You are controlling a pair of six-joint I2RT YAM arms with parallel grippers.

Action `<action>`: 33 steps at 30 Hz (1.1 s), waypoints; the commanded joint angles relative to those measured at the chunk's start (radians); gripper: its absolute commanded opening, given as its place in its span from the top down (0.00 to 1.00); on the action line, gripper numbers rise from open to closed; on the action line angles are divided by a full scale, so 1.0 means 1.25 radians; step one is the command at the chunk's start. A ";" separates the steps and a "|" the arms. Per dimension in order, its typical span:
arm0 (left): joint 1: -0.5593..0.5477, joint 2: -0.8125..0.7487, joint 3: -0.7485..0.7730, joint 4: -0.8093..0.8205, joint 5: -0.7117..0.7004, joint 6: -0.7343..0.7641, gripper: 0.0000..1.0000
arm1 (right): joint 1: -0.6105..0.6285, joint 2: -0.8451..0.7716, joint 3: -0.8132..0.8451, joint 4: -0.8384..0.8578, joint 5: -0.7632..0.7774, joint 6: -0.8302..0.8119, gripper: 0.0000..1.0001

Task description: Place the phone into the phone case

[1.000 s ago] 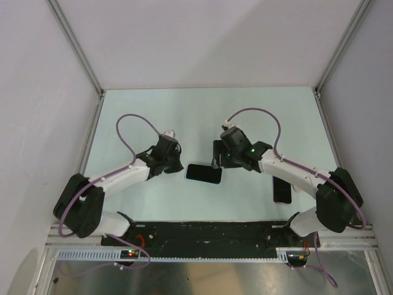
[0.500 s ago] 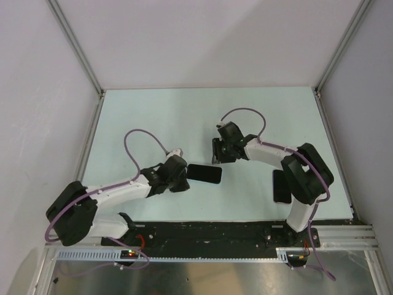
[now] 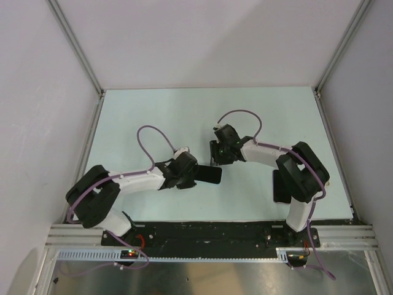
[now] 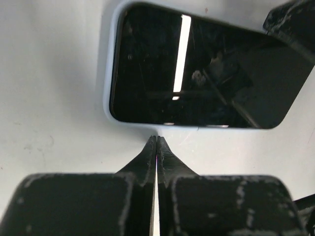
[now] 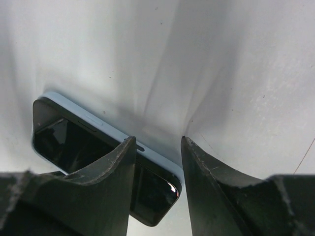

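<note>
The phone (image 3: 209,174) lies flat mid-table. The wrist views show a glossy black face with a pale rim (image 4: 197,73) (image 5: 74,142). My left gripper (image 3: 189,173) is shut and empty. Its tips (image 4: 156,138) sit low, right at the phone's near long edge. My right gripper (image 3: 217,156) is open and straddles the phone's far edge (image 5: 157,142), one finger (image 5: 115,167) over the glass and the other over bare table. The phone case (image 3: 279,188) is a dark flat slab at the right, partly hidden by my right arm.
The pale table (image 3: 153,117) is walled by white panels, with metal posts at the back corners (image 3: 101,92) (image 3: 317,91). A black base rail (image 3: 202,233) runs along the near edge. Purple cables loop over both arms.
My left gripper has swung right and now meets the phone's left end. My right gripper has come down toward the table, over the phone's far edge. The phone stays put.
</note>
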 commanded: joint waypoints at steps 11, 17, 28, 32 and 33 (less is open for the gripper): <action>0.102 0.051 0.073 0.023 -0.037 0.050 1.00 | 0.043 -0.137 -0.167 0.025 -0.019 0.072 0.56; 0.149 0.077 0.116 0.020 -0.026 0.087 1.00 | 0.107 -0.191 -0.215 0.009 0.008 0.126 0.57; 0.180 0.035 0.122 -0.008 -0.005 0.135 1.00 | 0.119 -0.322 -0.237 -0.020 0.086 0.171 0.58; 0.175 -0.037 0.064 -0.012 0.023 0.132 1.00 | 0.113 -0.346 -0.235 0.010 0.051 0.153 0.58; 0.170 -0.057 0.048 -0.012 0.031 0.130 0.99 | 0.114 -0.338 -0.232 0.021 0.038 0.149 0.58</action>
